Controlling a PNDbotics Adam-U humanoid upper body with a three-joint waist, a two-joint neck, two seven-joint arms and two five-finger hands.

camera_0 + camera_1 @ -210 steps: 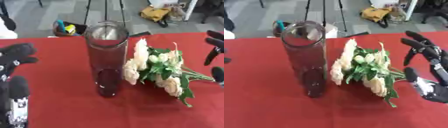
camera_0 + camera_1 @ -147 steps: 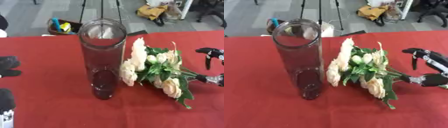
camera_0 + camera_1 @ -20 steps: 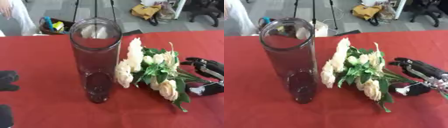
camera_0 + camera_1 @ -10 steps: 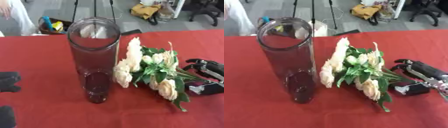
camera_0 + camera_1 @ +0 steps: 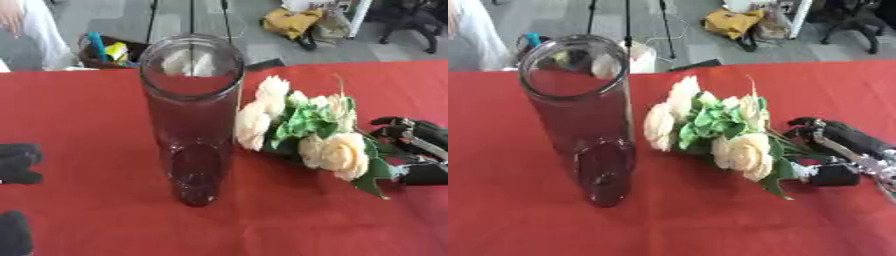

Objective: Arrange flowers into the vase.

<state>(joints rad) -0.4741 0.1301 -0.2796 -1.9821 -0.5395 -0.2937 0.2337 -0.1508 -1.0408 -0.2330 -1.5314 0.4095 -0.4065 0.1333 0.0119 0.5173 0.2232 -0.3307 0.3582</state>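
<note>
— What shows nearest?

— The black left hand [image 5: 17, 165] at the left edge, well above the red tablecloth [image 5: 105, 220]; whether its fingers are spread or curled cannot be told.

— And the right hand?

— The black and silver right hand [image 5: 833, 150] lies at the stem end of the bunch of cream roses with green leaves [image 5: 719, 127], fingers above and thumb below, curled about the stems. The bunch lies on the cloth, blooms pointing toward the tall clear glass cylinder vase [image 5: 584, 120], which stands upright just beside them, apart from them.

— Changed from a second ago?

— The hand has closed in on the stems; the bunch has shifted slightly, the vase has not.
</note>
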